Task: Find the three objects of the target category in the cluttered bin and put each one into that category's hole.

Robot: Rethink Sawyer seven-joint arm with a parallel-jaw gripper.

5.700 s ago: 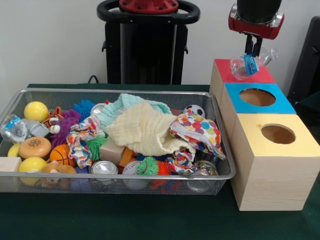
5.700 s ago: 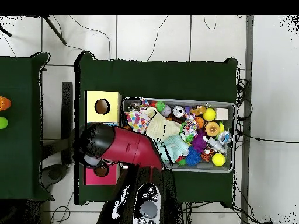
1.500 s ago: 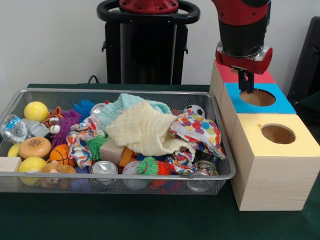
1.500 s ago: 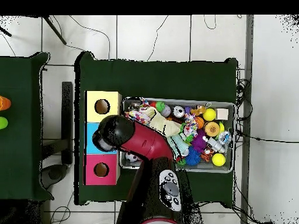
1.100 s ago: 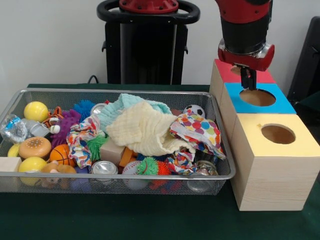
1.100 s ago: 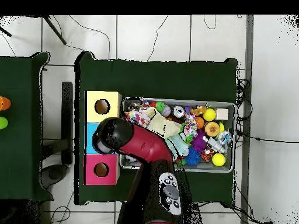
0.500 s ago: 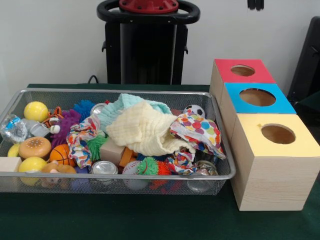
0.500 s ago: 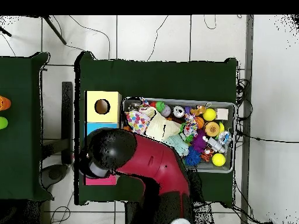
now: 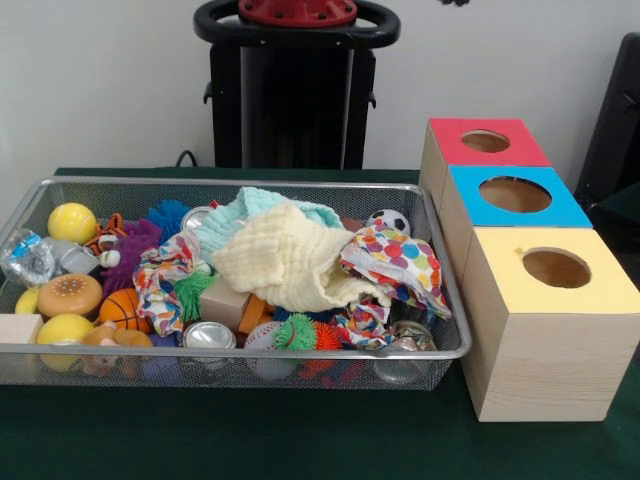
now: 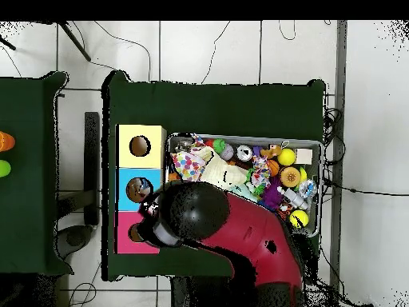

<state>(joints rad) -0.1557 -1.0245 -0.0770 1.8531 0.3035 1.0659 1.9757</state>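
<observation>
the bin (image 9: 440, 352) sits mid-table, heaped with cloths (image 9: 290, 258), balls (image 9: 72, 222), cans (image 9: 209, 336) and a crushed bottle (image 9: 27, 257). three wooden boxes (image 9: 540, 340) beside it show open holes. the arm (image 10: 240, 240) hides its gripper, so i cannot tell how the jaws stand.

Three wooden boxes have red (image 9: 484, 141), blue (image 9: 515, 195) and yellow (image 9: 553, 270) tops; the bin (image 9: 60, 351) is silver mesh, holding a pale yellow cloth (image 9: 290, 260) and a polka-dot cloth (image 9: 398, 262).
</observation>
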